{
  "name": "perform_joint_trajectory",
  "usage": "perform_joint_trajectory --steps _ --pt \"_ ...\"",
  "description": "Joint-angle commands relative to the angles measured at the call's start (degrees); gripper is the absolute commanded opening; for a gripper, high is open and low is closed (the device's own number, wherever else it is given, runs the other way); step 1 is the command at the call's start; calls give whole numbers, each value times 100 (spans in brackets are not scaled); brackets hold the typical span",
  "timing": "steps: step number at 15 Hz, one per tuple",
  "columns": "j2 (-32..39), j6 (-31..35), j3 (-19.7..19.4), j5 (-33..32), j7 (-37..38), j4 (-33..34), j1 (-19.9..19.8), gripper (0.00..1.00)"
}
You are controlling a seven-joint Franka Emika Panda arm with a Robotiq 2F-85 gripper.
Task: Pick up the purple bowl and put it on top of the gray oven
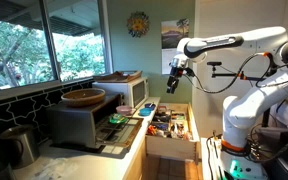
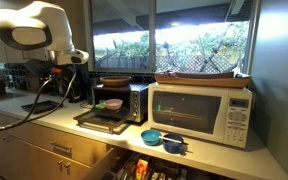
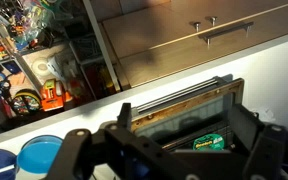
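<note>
The gray oven [image 2: 124, 100] stands on the counter with its glass door [image 2: 102, 120] folded down; it also shows in an exterior view [image 1: 76, 122]. A small pinkish round shape in the oven's open mouth looks like the purple bowl [image 2: 112, 103]; it is out of the wrist view. My gripper [image 1: 174, 76] hangs open and empty in the air in front of the counter, apart from the oven. In the wrist view my gripper's [image 3: 184, 130] fingers frame the open glass door [image 3: 174, 105] below.
A large wooden bowl [image 2: 114, 81] sits on top of the oven. A white microwave [image 2: 204, 112] with a tray on it stands beside it. Blue bowls [image 2: 152, 136] lie on the counter. An open drawer [image 1: 170, 125] full of items juts out below.
</note>
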Motion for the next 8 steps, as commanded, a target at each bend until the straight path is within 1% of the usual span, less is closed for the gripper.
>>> perform_joint_trajectory --steps 1,4,5,6,8 --pt "27 -29 77 76 -70 20 -109 100" --pt "27 -29 78 76 -70 20 -109 100" --pt "111 306 124 156 253 -36 -246 100" --pt "240 805 239 -2 455 -114 -418 100" --pt "654 1761 275 -65 636 -205 -560 100"
